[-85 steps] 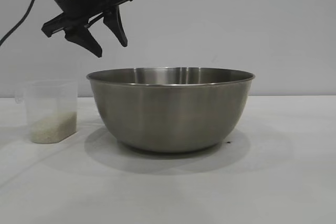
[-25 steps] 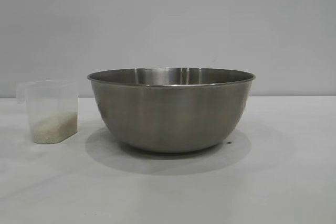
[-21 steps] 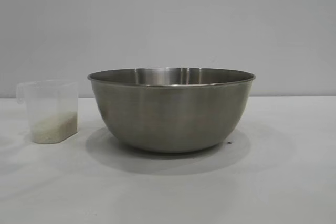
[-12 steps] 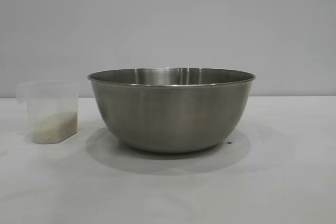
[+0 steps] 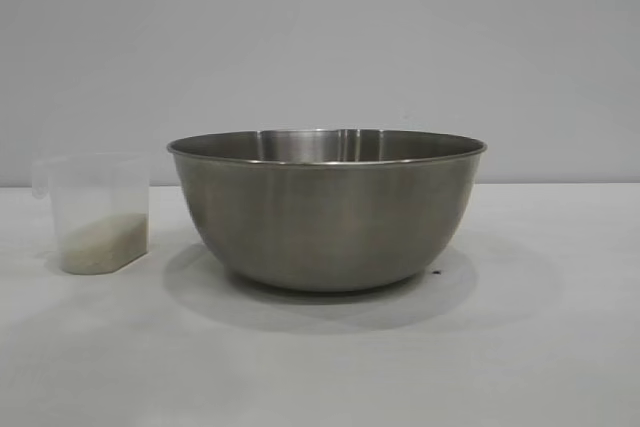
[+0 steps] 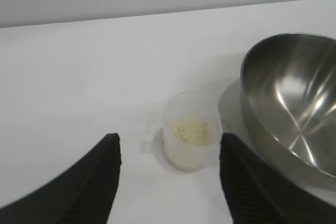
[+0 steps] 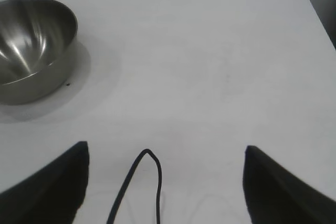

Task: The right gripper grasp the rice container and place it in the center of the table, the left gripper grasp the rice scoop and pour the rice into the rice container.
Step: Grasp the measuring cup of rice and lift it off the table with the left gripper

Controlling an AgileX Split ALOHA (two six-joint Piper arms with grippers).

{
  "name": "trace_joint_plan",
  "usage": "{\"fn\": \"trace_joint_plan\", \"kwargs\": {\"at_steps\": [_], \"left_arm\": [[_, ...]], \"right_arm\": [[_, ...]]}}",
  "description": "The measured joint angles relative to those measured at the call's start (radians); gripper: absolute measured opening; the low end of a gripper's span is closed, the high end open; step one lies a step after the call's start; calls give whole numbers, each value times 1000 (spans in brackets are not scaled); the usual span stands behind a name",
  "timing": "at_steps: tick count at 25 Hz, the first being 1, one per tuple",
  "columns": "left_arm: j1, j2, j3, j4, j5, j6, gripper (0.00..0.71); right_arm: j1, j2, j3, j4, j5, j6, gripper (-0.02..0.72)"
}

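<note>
The table point(image 5: 560, 347) is the biggest thing here, a plain white top running back to a pale wall; in the right wrist view its far edge and a rounded far corner show.

On it stands the rice container point(image 5: 326, 209), upright on its base, a wide brushed-steel bowl with a thin rolled rim. From the exterior view it sits about midway along the table's width, a soft shadow around its foot. Its inside, as the wrist views catch it, looks bare metal with bright streaks of reflection; I can see no grains in the part that shows.

Just beside the bowl, toward the table's left edge, stands the rice scoop point(image 5: 95, 212), upright, apart from the bowl with a narrow strip of white top between them. Its frosted walls let the rice point(image 5: 103, 244) show as a pale layer in the bottom, well below the rim.

The left gripper point(image 6: 169, 177) sits low over the table on the near side of the scoop, its two dark fingers point(image 6: 92, 187) spread apart with nothing between them, the scoop framed in the gap but farther off and untouched.

The right gripper point(image 7: 165, 182) hangs over bare table well away from the bowl, toward the right edge, its fingers wide apart and empty. A thin black cable point(image 7: 137, 182) loops between them.
</note>
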Motion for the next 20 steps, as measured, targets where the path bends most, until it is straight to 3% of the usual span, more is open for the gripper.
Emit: {"fn": "trace_joint_plan", "kwargs": {"at_steps": [4, 8, 20], "left_arm": [[0, -2, 125, 0, -209, -4, 365], [0, -2, 203, 0, -333, -6, 365], [0, 31, 240, 0, -429, 36, 365]], "right_arm": [[0, 0, 0, 0, 0, 0, 559], [0, 0, 0, 0, 0, 0, 559], [0, 0, 0, 0, 0, 0, 559]]}}
